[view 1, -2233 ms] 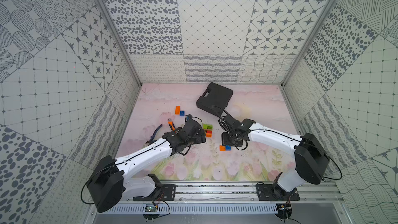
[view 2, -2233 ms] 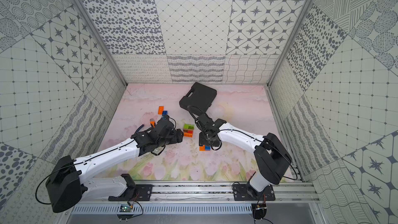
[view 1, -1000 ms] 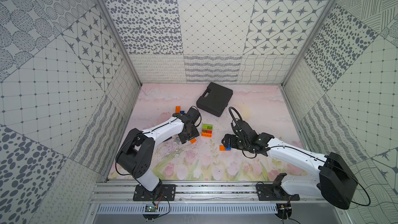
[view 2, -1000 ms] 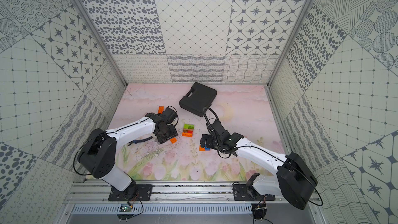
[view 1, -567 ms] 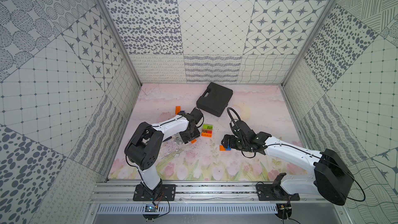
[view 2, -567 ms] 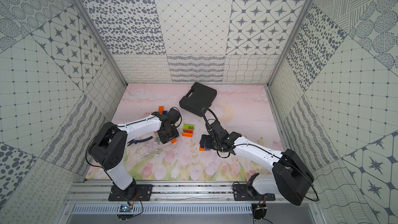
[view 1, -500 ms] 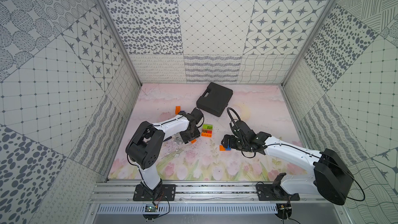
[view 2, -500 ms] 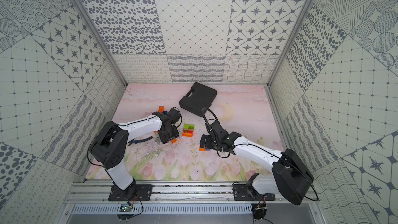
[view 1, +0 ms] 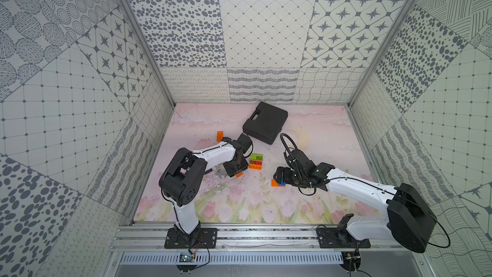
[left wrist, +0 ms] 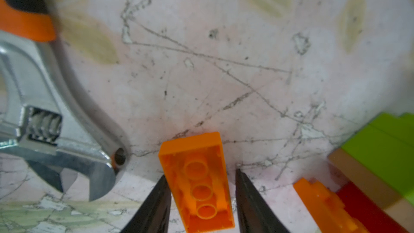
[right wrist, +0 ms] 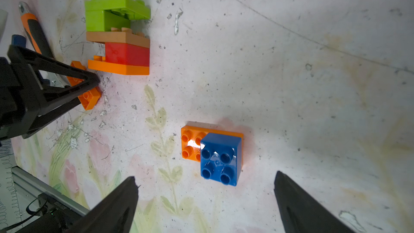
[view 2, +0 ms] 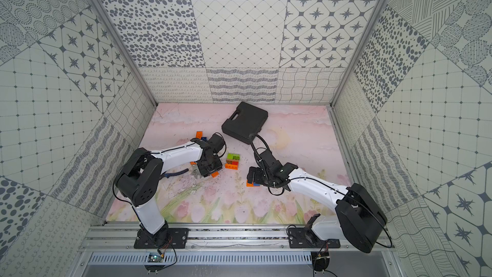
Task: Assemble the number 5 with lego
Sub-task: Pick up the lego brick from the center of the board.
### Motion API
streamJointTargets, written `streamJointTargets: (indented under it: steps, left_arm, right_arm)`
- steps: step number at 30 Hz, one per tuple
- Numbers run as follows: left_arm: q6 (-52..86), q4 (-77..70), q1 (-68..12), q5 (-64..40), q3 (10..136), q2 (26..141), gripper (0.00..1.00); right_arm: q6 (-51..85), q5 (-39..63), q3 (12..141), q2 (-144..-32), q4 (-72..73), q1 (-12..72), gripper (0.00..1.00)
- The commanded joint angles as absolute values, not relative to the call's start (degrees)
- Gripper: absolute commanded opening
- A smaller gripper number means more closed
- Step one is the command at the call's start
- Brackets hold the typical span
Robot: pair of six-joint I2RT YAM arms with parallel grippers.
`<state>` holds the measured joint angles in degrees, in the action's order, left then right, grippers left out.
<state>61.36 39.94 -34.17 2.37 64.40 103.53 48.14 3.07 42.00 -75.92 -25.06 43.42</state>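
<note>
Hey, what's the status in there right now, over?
Left end effector straddles upside-down orange brick, not clamped. Right end effector open, over blue brick on flat orange brick. Wrench close beside left's brick, not touching.

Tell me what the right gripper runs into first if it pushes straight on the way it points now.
Most likely the blue square brick, stacked on an orange brick, which lies straight ahead of the open right gripper. How far off it is remains unclear.
</note>
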Motion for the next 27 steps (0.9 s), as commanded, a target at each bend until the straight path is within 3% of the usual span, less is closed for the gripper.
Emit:
streamJointTargets:
  steps: [1, 9, 15, 19, 23, 27]
  left_arm:
    - [60.61, 39.48, -34.28, 2.08, 64.19, 104.43, 0.40]
    - [57.99, 36.26, -34.54, -2.52, 60.90, 96.29, 0.18]
    - [55.55, 19.00, -35.16, -7.20, 50.45, 77.56, 0.16]
    - [54.29, 4.35, -35.05, -13.62, 43.64, 66.95, 0.15]
    - [57.62, -13.06, -34.48, -26.68, 39.97, 63.24, 0.13]
    - [66.33, -24.30, -33.31, -32.78, 39.00, 64.49, 0.10]
  right_arm:
    - [48.87, 3.42, 43.64, -76.68, -24.86, 43.27, 0.99]
    - [49.31, 2.94, 43.72, -74.60, -25.42, 43.20, 0.99]
    - [45.95, 4.40, 43.28, -70.09, -23.36, 41.31, 0.99]
    - [42.51, 13.58, 40.58, -64.34, -14.45, 38.47, 0.95]
    - [39.86, 23.28, 37.13, -58.98, -2.54, 36.12, 0.92]
    - [37.75, 28.04, 39.48, -57.52, -3.50, 34.45, 0.85]
